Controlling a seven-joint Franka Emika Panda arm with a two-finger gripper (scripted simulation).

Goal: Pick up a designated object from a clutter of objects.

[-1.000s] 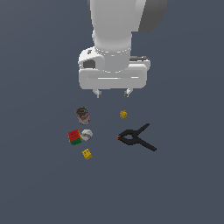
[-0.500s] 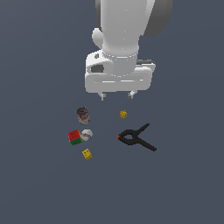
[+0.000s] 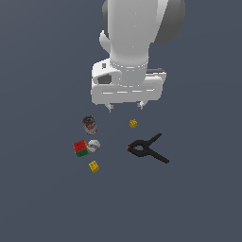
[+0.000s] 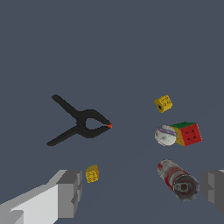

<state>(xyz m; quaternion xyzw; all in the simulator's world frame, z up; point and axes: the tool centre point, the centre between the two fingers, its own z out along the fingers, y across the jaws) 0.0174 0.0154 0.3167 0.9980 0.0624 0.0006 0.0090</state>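
— Wrist view: how does the gripper (image 4: 142, 192) stand?
— Jaws spread wide, nothing between them — it hangs above the clutter.
— And the bright yellow brick (image 3: 93, 166)?
— On the floor, just beside the red-and-green cube (image 3: 81, 148) and whitish ball (image 3: 93, 145), well apart from the fingers (image 3: 110, 108). The black clamp (image 3: 147, 148) lies toward the exterior view's right.
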